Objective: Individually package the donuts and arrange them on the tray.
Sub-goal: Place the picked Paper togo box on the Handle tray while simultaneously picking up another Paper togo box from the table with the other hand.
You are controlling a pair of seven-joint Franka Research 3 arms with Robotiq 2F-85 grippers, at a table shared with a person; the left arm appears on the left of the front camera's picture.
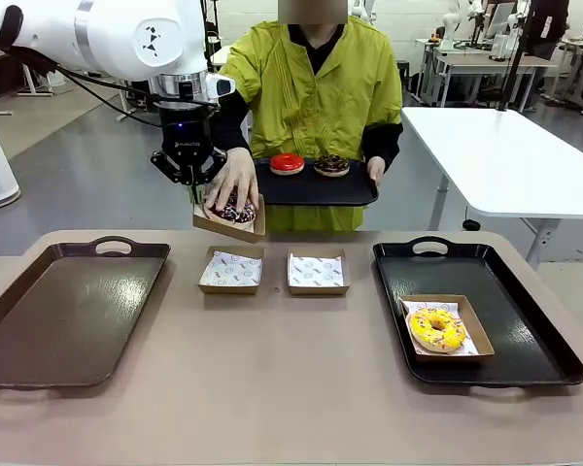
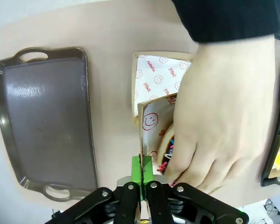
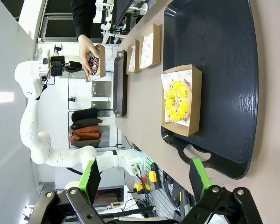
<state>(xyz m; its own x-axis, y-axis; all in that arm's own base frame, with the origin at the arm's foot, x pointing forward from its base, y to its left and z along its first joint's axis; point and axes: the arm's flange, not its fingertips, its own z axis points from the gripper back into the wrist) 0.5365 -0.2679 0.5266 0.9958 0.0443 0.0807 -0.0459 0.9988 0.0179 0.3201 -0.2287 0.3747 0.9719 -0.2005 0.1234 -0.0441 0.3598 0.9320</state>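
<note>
While your left tool (image 1: 196, 189) clamps the box (image 1: 223, 225) by its edge, the hand (image 1: 235, 180) seats the sprinkled donut (image 1: 235, 211) just to its right, and your right tool (image 3: 144, 179) hangs wide, empty.

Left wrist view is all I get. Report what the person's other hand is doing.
Observer: The person's other hand holds a small black tray carrying a red donut and a chocolate donut.
Operator: Now give me the right pincer.
Observer: The right pincer is open and empty, facing the big black tray.
Operator: Count the empty boxes on the table.
Observer: Two empty boxes, side by side between the table's trays.
</note>
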